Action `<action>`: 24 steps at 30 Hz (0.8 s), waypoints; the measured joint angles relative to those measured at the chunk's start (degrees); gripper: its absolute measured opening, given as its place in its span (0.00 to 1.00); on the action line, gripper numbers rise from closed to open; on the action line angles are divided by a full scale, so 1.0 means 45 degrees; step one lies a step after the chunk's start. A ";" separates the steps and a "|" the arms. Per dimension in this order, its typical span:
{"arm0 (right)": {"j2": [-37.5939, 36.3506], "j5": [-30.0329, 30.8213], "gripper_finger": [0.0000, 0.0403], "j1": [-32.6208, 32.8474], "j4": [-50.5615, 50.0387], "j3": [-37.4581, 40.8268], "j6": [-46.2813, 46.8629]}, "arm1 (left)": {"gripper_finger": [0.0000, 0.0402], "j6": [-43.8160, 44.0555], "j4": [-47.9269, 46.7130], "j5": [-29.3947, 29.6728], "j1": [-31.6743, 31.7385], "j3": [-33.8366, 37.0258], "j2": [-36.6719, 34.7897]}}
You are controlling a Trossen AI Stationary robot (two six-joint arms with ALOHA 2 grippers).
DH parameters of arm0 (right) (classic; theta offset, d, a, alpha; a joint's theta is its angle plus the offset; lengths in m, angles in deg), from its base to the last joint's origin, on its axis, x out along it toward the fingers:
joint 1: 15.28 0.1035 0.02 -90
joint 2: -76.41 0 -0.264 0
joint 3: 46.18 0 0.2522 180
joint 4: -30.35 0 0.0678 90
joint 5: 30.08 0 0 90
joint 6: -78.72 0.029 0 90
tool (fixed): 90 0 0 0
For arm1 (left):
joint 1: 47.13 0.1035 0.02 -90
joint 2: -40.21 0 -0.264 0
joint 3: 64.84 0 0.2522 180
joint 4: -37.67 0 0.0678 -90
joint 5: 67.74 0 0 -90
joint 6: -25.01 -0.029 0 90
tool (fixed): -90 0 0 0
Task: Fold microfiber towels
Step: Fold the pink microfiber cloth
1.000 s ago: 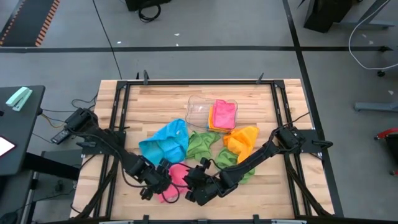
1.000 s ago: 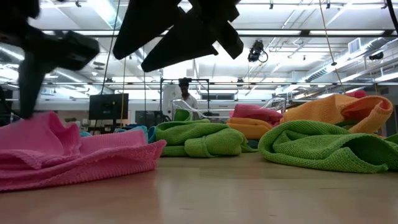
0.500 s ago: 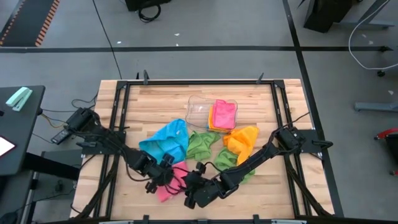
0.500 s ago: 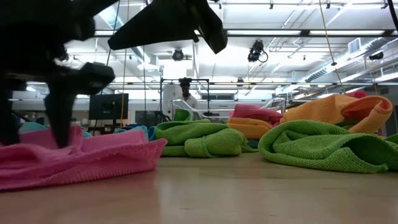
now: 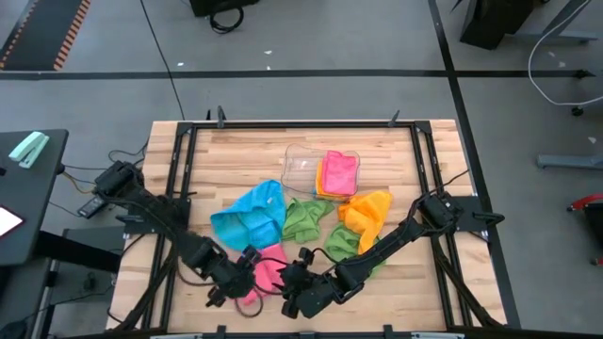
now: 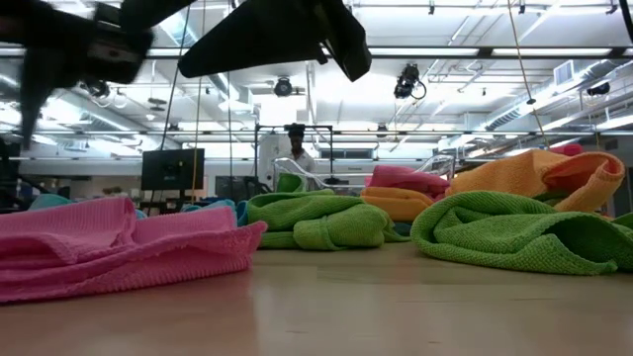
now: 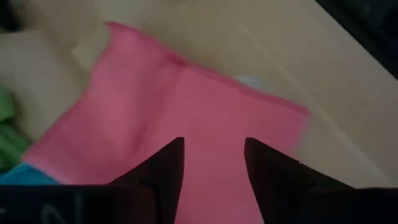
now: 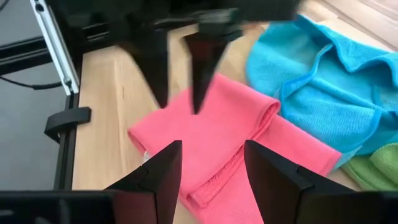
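My left gripper [image 5: 247, 279] hovers over the pink towel [image 5: 267, 271] near the front edge of the wooden table [image 5: 396, 179], jaws parted with nothing between them; past my own fingers [image 7: 163, 169] I see pink cloth lying on pale wood. My right gripper [image 5: 292, 294] hangs just beside it, at the same towel's other side, jaws likewise parted and empty. From my right wrist the pink towel [image 8: 211, 134] lies rumpled, one side folded over on itself, with the blue towel [image 8: 323, 68] touching its far side and the left gripper's fingers [image 8: 202, 59] pointing down at it.

Across the table: the blue towel [image 5: 251, 215] sits crumpled left of centre, a green towel [image 5: 304, 217] beside it, another green one [image 5: 347, 243] under my right arm, an orange towel [image 5: 368, 210] bunched just behind that. A clear plastic tray [image 5: 300, 164] near the back edge holds folded pink and orange cloths [image 5: 337, 173].

The table is light plank wood in a black frame, standing on a grey floor with dark lines. At table height, the room behind is a bright workshop with ceiling strip lights, a dark monitor [image 6: 172, 169], and a person [image 6: 294, 148] standing far back.
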 joint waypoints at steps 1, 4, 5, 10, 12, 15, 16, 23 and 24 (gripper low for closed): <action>0.0000 0.0002 0.45 -0.0031 0.0037 0.0000 -0.0032 | 0.46 0.0004 0.0004 0.0334 -0.0109 0.0023 0.0072; 0.0000 0.0004 0.45 -0.0127 0.0052 0.0000 -0.0062 | 0.51 0.0241 0.0125 0.1592 -0.0043 0.0099 0.0111; 0.0000 -0.0001 0.45 -0.0134 0.0047 0.0000 -0.0062 | 0.53 0.0193 0.0328 0.1661 0.0129 0.0099 0.0111; -0.0312 -0.0214 0.45 -0.0059 -0.1720 -0.0061 0.0008 | 0.56 -0.0160 0.0904 0.0238 0.1372 0.0097 0.0375; -0.0834 -0.0148 0.45 0.0143 -0.2917 -0.0098 0.0566 | 0.55 -0.0451 0.1056 -0.0311 0.1767 0.0094 0.0687; -0.1482 0.0694 0.45 0.0649 -0.4108 -0.0160 0.1037 | 0.53 -0.1245 0.1026 -0.0467 0.2092 0.0094 0.1023; -0.1576 0.0952 0.45 0.0806 -0.4451 -0.0159 0.1045 | 0.52 -0.1420 0.1023 -0.0475 0.2189 0.0098 0.1102; -0.1948 0.1828 0.44 0.1169 -0.5482 -0.0136 0.0774 | 0.48 -0.1863 0.1056 -0.1943 0.3139 -0.0406 0.1853; -0.1920 0.1790 0.43 0.1130 -0.5532 -0.0133 0.0699 | 0.47 -0.2044 0.0957 -0.2048 0.3246 -0.0504 0.1987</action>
